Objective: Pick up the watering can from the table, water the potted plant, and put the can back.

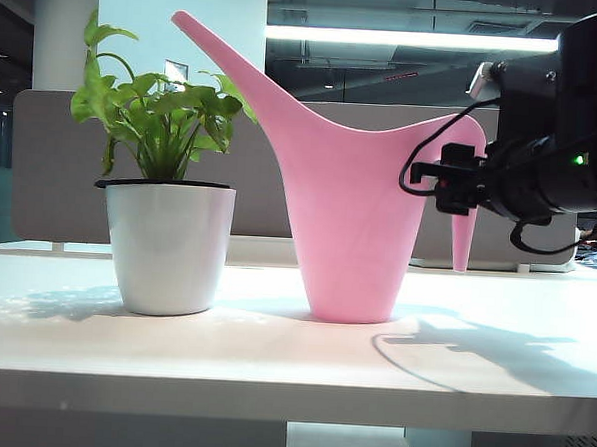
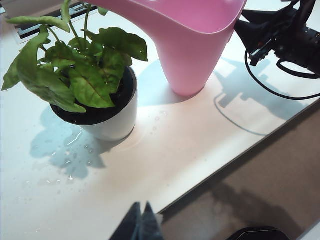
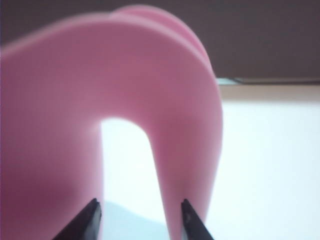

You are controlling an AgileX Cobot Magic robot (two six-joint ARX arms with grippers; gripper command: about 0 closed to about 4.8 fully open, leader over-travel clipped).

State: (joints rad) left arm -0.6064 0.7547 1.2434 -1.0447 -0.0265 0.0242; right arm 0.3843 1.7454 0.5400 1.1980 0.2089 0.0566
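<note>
Exterior view: the watering can (image 1: 351,216) stands upright on the worktop (image 1: 272,352), just right of the potted plant (image 1: 167,212) (water drops lie on the surface by its pot). The right gripper (image 3: 139,215) is at the can's arched handle, fingers spread, with nothing pinched. The left gripper (image 2: 140,222) hovers near the worktop's front edge, its tips pressed together.

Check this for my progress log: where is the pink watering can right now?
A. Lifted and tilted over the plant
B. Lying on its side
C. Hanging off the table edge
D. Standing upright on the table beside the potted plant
D: the watering can stands upright on the table, apart from the potted plant; the right gripper is at its handle.
</note>
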